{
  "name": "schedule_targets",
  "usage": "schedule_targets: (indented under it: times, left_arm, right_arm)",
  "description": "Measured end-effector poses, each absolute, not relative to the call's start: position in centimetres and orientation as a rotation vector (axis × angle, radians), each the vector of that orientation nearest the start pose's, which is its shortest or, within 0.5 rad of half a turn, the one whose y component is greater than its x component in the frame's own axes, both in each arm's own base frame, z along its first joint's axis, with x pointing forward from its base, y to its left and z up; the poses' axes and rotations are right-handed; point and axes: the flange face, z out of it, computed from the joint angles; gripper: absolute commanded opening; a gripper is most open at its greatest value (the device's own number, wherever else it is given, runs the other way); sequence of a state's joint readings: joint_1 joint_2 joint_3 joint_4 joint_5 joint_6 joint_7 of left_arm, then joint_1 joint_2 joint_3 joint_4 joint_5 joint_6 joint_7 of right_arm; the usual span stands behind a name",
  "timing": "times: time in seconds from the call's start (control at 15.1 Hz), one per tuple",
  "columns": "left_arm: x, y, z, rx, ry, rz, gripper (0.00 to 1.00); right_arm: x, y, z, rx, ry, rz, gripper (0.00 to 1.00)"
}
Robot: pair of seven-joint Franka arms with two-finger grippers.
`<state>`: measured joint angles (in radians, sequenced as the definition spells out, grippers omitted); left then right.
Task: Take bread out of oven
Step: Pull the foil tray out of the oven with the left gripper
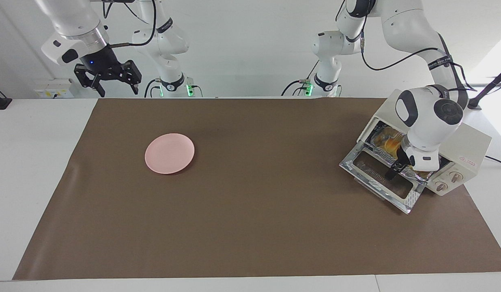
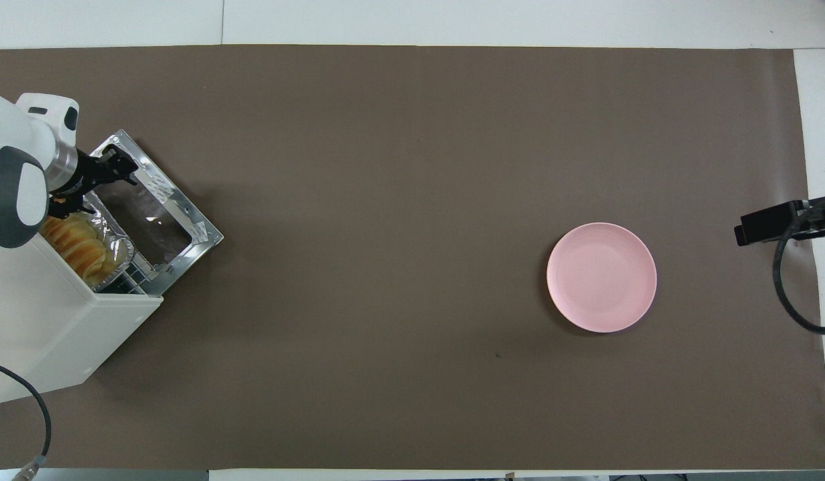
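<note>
— How many things do I have on my table?

— One oven (image 1: 461, 148), cream-white, with two round knobs (image 1: 449, 181) and one glass door (image 2: 159, 212) folded down flat.

— And inside it?

— One loaf of bread (image 2: 78, 244), lying in one silver foil tray (image 2: 115, 235). One wire rack (image 2: 133, 282) shows under the tray.

— Any dishes?

— One pink plate (image 1: 169, 153), bare. One brown mat (image 1: 250, 227) covers the tabletop.

— And of me?

— Two arms, so two grippers: my left gripper (image 1: 396, 167) at the oven mouth, my right gripper (image 1: 108, 79) up over its own end of the table.
</note>
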<state>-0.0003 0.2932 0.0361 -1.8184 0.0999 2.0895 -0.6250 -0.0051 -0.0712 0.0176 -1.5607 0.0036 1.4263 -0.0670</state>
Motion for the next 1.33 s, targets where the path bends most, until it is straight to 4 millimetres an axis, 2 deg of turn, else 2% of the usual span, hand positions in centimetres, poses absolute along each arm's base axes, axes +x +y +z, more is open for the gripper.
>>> schedule_targets:
  times: [0.07,0.13,0.2,0.27,0.66,0.8,0.86,0.93,1.0,1.13,1.19,1.33]
  left_arm:
    - [62.5,2.4,37.3,-2.901,-0.912,-0.001,0.43]
    - [62.3,2.4,36.9,-2.900,-0.911,0.007,0.27]
    - [62.1,2.5,36.7,-2.900,-0.912,0.007,0.07]
    - [61.9,2.6,36.6,-2.899,-0.913,0.004,0.00]
    - [61.5,2.3,37.1,-2.907,-0.903,-0.014,0.00]
    - [61.9,1.2,37.5,-2.928,-0.868,-0.049,0.00]
    - [62.3,-0.6,38.0,-2.951,-0.820,-0.078,0.00]
    - [62.8,-3.5,38.8,-2.980,-0.762,-0.112,0.00]
    - [63.3,-7.2,39.8,-3.021,-0.699,-0.150,0.00]
    - [63.9,-16.3,41.7,-3.110,-0.550,-0.211,0.00]
    - [63.7,-20.7,41.9,-3.136,-0.468,-0.230,0.00]
    - [62.7,-28.3,40.6,-3.165,-0.310,-0.225,0.00]
  right_arm:
    - [51.7,0.7,65.5,-3.133,-0.125,0.099,1.00]
    - [51.7,0.7,65.5,-3.133,-0.125,0.099,1.00]
    - [51.7,0.7,65.5,-3.133,-0.125,0.099,1.00]
    - [51.7,0.7,65.5,-3.133,-0.125,0.099,1.00]
    - [51.7,0.8,65.5,-3.133,-0.126,0.098,1.00]
    - [51.7,0.8,65.5,-3.133,-0.126,0.098,1.00]
    - [51.7,0.8,65.5,-3.133,-0.126,0.098,1.00]
    - [51.7,0.8,65.5,-3.133,-0.126,0.098,1.00]
    - [51.7,0.8,65.5,-3.133,-0.126,0.098,1.00]
    - [51.7,0.8,65.5,-3.133,-0.126,0.098,1.00]
    - [51.7,0.8,65.5,-3.133,-0.126,0.098,1.00]
    - [51.7,0.8,65.5,-3.133,-0.126,0.098,1.00]
